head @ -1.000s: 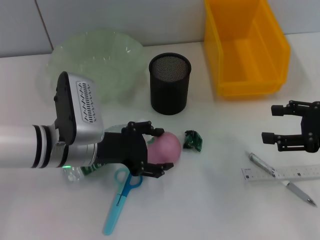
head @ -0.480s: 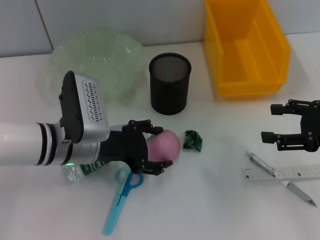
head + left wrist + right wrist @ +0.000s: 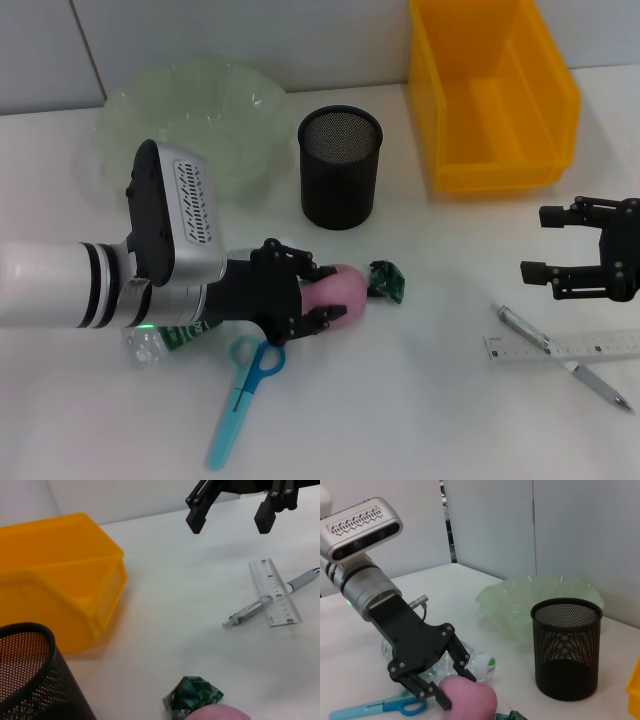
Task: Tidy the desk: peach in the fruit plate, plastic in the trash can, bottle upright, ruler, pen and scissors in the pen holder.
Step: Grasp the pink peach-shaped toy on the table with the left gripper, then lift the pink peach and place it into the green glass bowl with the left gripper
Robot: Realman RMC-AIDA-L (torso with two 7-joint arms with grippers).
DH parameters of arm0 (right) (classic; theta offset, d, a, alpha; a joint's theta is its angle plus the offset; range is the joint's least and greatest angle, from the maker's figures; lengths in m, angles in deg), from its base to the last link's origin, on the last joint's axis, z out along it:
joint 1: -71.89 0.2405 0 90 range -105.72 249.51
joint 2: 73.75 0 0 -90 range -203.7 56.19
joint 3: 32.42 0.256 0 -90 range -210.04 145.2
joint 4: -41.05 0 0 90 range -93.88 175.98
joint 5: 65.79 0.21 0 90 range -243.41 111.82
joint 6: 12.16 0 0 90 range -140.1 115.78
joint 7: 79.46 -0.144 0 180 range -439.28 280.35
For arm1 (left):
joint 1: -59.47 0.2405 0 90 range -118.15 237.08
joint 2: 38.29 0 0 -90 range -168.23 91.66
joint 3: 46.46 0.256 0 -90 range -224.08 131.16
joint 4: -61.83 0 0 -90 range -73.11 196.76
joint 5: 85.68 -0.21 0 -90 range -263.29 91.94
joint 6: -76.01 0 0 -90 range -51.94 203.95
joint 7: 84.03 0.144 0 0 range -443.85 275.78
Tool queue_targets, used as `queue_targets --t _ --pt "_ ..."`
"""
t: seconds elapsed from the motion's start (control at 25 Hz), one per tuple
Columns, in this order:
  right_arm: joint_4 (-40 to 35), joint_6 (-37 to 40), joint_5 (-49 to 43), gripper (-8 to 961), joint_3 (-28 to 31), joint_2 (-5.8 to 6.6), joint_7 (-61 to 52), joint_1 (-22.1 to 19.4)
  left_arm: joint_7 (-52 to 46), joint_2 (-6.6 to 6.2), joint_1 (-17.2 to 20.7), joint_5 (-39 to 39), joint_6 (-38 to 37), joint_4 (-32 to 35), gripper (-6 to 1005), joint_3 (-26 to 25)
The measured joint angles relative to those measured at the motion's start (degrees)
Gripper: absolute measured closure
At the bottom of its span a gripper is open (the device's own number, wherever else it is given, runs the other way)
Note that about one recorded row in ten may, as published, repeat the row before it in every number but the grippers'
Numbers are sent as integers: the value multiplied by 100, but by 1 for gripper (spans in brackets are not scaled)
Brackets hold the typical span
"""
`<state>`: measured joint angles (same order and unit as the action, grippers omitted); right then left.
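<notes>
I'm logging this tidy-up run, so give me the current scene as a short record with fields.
left gripper: fingers around the pink peach, on the table
right gripper: open, idle above the table near the pen
fruit plate: green glass bowl, behind the left arm
pen holder: black mesh cup, upright
trash can: yellow bin, far right
plastic: green crumpled wrapper beside the peach
bottle: lying down under the left arm
scissors: blue, flat on the table
ruler: lying across the pen
</notes>
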<state>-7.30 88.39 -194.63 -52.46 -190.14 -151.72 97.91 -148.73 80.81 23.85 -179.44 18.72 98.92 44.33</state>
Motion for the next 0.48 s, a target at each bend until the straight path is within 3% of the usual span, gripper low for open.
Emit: queue_targets --t 0.36,0.48 --pt "-59 43 0 122 8 -16 1 25 1 0 2 80 -10 24 597 -1" --pt "-60 44 31 122 7 -16 3 25 2 -3 170 195 -109 311 646 -1"
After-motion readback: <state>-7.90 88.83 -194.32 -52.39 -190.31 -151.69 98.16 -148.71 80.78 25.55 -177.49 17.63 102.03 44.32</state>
